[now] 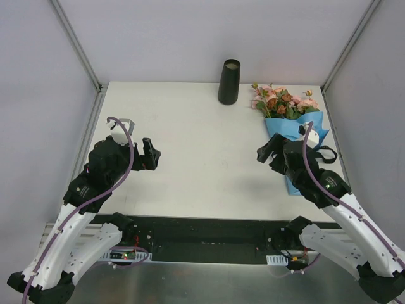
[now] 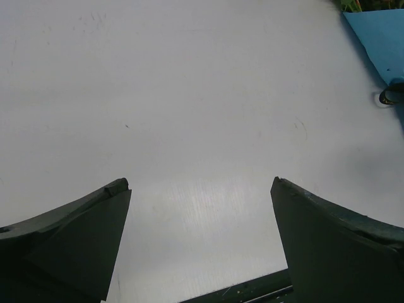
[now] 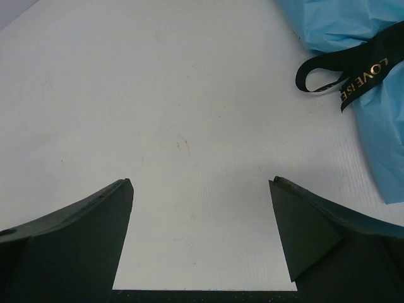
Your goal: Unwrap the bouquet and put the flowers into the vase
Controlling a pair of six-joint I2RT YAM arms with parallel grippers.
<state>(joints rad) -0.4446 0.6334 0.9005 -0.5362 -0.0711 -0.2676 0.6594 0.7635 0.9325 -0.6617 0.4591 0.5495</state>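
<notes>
Basically at step zero. Biggest first: white table (image 1: pixel 202 133), with the bouquet (image 1: pixel 290 120) lying flat on the far right side, heads toward the back wall, tail end toward the near edge and partly hidden under the right arm in the top view. Wrapped all round in blue paper (image 1: pixel 278 131), with no fold opened as far as visible. Black vase (image 1: pixel 229 82) upright at back centre, just left of the flowers (image 1: pixel 281 101) but not touching them, with no stems in its mouth. Left gripper (image 1: pixel 150 154) hovering over bare table on the left side, jaws spread wide, holding nothing, well apart from the bouquet. Right gripper (image 1: pixel 266 153) just left of the wrap, jaws likewise wide apart, gripping nothing, only table surface between the fingers in the wrist view. Black ribbon (image 3: pixel 360 76) tied round the paper, gold lettering on it, one loop resting loose on the table. Left to do, judging from this: untie ribbon, open paper, lift stems out, stand them in the vase. So all of it.
</notes>
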